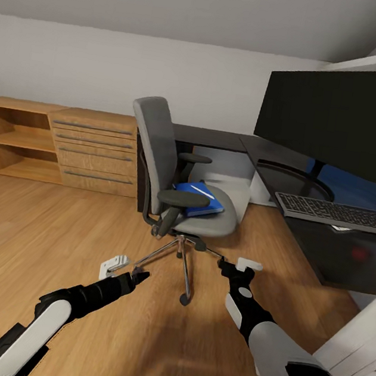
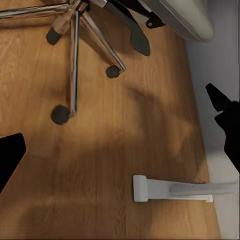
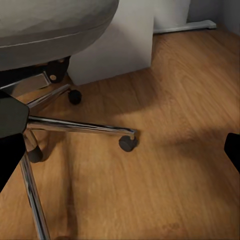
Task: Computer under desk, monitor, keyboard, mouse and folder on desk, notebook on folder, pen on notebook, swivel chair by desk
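The grey swivel chair (image 1: 172, 173) stands on the wood floor left of the black desk (image 1: 316, 255). On its seat lies the blue folder (image 1: 201, 201) with the white pen (image 1: 203, 191) on top. The monitor (image 1: 342, 121) stands on the desk, and the keyboard (image 1: 341, 214) lies in front of it. A light-grey box that looks like the computer (image 1: 234, 180) sits under the desk behind the chair. The notebook and mouse are out of view. My left gripper (image 1: 126, 270) and right gripper (image 1: 239, 267) hang open and empty on either side of the chair's chrome base (image 1: 180, 259).
A light-wood drawer chest (image 1: 94, 150) and shelving unit (image 1: 14, 138) line the back wall at the left. Bare floor spreads to the left. The chair's castors (image 3: 127, 143) lie close under both grippers. A white desk leg (image 1: 356, 352) stands at the right.
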You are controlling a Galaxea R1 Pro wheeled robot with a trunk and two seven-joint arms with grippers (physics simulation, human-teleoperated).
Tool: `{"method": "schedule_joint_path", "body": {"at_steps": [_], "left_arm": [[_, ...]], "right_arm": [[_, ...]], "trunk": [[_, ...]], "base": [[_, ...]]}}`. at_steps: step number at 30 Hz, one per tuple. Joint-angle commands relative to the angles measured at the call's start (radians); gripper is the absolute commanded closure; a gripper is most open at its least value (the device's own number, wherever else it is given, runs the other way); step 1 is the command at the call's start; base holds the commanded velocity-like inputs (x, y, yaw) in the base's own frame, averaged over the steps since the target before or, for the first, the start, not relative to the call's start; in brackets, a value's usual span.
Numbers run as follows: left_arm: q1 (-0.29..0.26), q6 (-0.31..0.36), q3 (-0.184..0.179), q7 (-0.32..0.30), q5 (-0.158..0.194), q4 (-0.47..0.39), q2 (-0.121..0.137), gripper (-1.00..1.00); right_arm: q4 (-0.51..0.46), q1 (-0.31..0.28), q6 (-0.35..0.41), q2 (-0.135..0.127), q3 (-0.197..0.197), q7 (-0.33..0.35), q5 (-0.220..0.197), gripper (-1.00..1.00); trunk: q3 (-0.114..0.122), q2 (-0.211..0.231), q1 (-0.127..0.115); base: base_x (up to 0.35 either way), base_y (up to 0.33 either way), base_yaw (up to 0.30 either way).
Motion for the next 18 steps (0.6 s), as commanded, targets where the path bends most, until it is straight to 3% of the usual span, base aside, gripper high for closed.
{"method": "schedule_joint_path", "body": {"at_steps": [1,13,18], "left_arm": [[-0.001,0.0,0.009,0.009,0.025,-0.001,0.008,-1.0],[0.0,0.0,0.035,0.008,0.036,-0.001,0.013,-1.0],[0.0,0.0,0.048,0.009,0.037,0.0,0.013,-1.0]], "right_arm": [[0.001,-0.001,-0.005,0.0,-0.001,0.0,-0.006,-1.0],[-0.003,-0.001,-0.006,0.005,-0.001,-0.002,-0.006,-1.0],[-0.003,-0.001,-0.006,0.002,-0.001,-0.003,-0.006,-1.0]], "trunk": [[-0.001,0.0,0.0],[-0.001,0.0,0.0],[0.018,0.001,-0.002]], "base": [[0.0,0.0,-0.004],[0.0,0.0,-0.001],[0.0,0.0,0.0]]}}
